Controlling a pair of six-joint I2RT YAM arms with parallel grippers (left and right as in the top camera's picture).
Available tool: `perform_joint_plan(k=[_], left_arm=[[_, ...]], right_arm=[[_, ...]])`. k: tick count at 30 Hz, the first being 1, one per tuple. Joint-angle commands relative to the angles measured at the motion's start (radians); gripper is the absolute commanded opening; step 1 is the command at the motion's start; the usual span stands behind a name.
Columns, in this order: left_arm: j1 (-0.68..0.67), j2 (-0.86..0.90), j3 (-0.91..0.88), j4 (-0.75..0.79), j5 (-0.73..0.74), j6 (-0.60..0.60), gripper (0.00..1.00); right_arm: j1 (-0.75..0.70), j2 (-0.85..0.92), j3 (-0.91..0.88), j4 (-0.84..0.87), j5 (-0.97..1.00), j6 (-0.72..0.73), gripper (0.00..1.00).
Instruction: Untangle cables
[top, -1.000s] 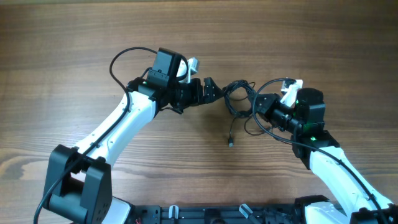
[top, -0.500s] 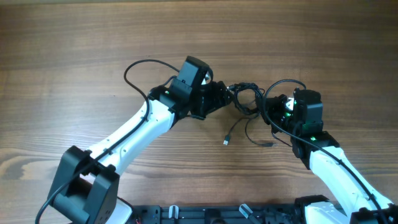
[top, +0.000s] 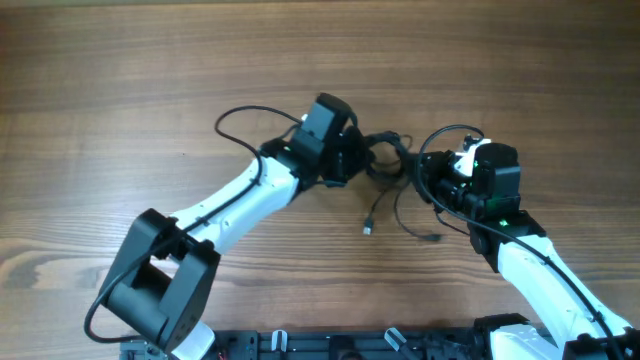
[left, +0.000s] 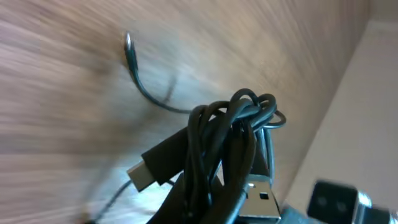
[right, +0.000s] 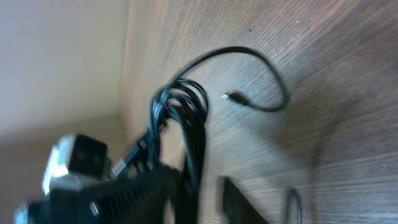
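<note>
The left gripper was clenched on the knotted cables, which sat between both arms over the bench, two plug ends trailing loose. Whether the right gripper gripped them was unclear.

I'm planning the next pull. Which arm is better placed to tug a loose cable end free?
Right, probably. The left gripper is shut on the knotted bundle, anchoring it; the right gripper sits nearest a loose plug end.
</note>
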Motion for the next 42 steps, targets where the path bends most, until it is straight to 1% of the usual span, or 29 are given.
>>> perform_joint_plan(k=[1, 2, 3, 4, 5, 7, 9, 11, 13, 15, 17, 18, 20, 23, 24, 26, 27, 28, 29, 30, 31, 32, 33, 34, 35, 37, 38, 40, 42], left_arm=[[0.16, -0.008, 0.008, -0.04, 0.046, 0.14, 0.04], [0.199, -0.013, 0.008, -0.053, 0.077, 0.149, 0.04], [0.257, -0.022, 0.008, -0.056, 0.15, 0.174, 0.04], [0.281, -0.025, 0.008, -0.055, 0.191, 0.188, 0.04], [0.307, -0.03, 0.008, -0.056, 0.227, 0.191, 0.04], [0.334, -0.042, 0.008, -0.055, 0.29, 0.217, 0.04], [0.336, -0.067, 0.008, -0.064, 0.313, 0.27, 0.04], [0.336, -0.119, 0.009, -0.072, 0.398, 0.406, 0.04], [0.336, -0.162, 0.018, -0.131, 0.448, 0.548, 0.04], [0.336, -0.195, 0.036, -0.248, 0.451, 0.669, 0.04], [0.335, -0.226, 0.047, -0.382, 0.47, 0.815, 0.04], [0.335, -0.241, 0.047, -0.421, 0.528, 0.892, 0.04], [0.336, -0.262, 0.047, -0.443, 0.587, 0.957, 0.04], [0.336, -0.283, 0.048, -0.462, 0.602, 1.002, 0.04], [0.336, -0.283, 0.048, -0.472, 0.601, 1.008, 0.04], [0.336, -0.283, 0.048, -0.487, 0.601, 1.03, 0.04], [0.336, -0.283, 0.048, -0.491, 0.601, 1.05, 0.04], [0.336, -0.283, 0.048, -0.489, 0.599, 1.053, 0.04], [0.339, -0.283, 0.048, -0.488, 0.592, 1.052, 0.04], [0.348, -0.283, 0.048, -0.487, 0.572, 1.052, 0.04], [0.36, -0.283, 0.048, -0.486, 0.532, 1.051, 0.04], [0.371, -0.283, 0.048, -0.478, 0.474, 1.017, 0.04], [0.378, -0.283, 0.048, -0.457, 0.403, 0.945, 0.04], [0.38, -0.283, 0.048, -0.411, 0.283, 0.824, 0.04], [0.38, -0.283, 0.048, -0.373, 0.201, 0.735, 0.04], [0.38, -0.283, 0.048, -0.322, 0.119, 0.63, 0.04], [0.378, -0.283, 0.048, -0.294, 0.106, 0.585, 0.04], [0.364, -0.283, 0.048, -0.254, 0.106, 0.573, 0.04], [0.336, -0.283, 0.047, -0.24, 0.095, 0.589, 0.04]], right_arm=[[-0.002, 0.008, 0.003, -0.008, -0.039, -0.275, 0.58], [-0.002, 0.008, 0.003, 0.001, -0.063, -0.352, 0.6], [-0.002, 0.008, 0.003, 0.018, -0.106, -0.467, 0.63], [-0.001, 0.008, 0.003, 0.031, -0.141, -0.544, 0.64], [0.003, 0.008, 0.003, 0.048, -0.172, -0.618, 0.68], [0.039, 0.008, 0.003, 0.101, -0.2, -0.707, 0.82], [0.113, 0.008, 0.003, 0.169, -0.199, -0.752, 0.92], [0.188, 0.008, 0.003, 0.217, -0.189, -0.853, 0.95], [0.245, 0.008, 0.003, 0.207, -0.058, -0.961, 0.96], [0.272, 0.008, 0.003, 0.213, 0.132, -0.994, 0.95], [0.272, 0.008, 0.003, 0.242, 0.222, -0.995, 0.96], [0.272, 0.008, 0.003, 0.248, 0.224, -1.006, 0.95], [0.272, 0.008, 0.003, 0.246, 0.226, -1.099, 0.88], [0.271, 0.008, 0.003, 0.248, 0.228, -1.169, 0.7], [0.272, 0.008, 0.003, 0.25, 0.227, -1.185, 0.61], [0.272, 0.008, 0.003, 0.265, 0.216, -1.185, 0.28], [0.272, 0.008, 0.003, 0.273, 0.216, -1.185, 0.1], [0.27, 0.008, 0.003, 0.272, 0.217, -1.184, 0.04], [0.259, 0.008, 0.003, 0.272, 0.217, -1.175, 0.04], [0.238, 0.008, 0.003, 0.272, 0.216, -1.13, 0.04], [0.214, 0.008, 0.003, 0.273, 0.214, -1.068, 0.04], [0.189, 0.008, 0.003, 0.272, 0.174, -1.013, 0.04], [0.161, 0.008, 0.003, 0.273, 0.064, -0.981, 0.04], [0.139, 0.008, 0.003, 0.272, -0.057, -0.959, 0.04], [0.129, 0.008, 0.003, 0.272, -0.132, -0.939, 0.04], [0.121, 0.008, 0.003, 0.273, -0.226, -0.856, 0.04], [0.121, 0.008, 0.003, 0.277, -0.271, -0.804, 0.04], [0.121, 0.008, 0.003, 0.317, -0.401, -0.753, 0.04], [0.121, 0.008, 0.003, 0.409, -0.529, -0.703, 0.04]])
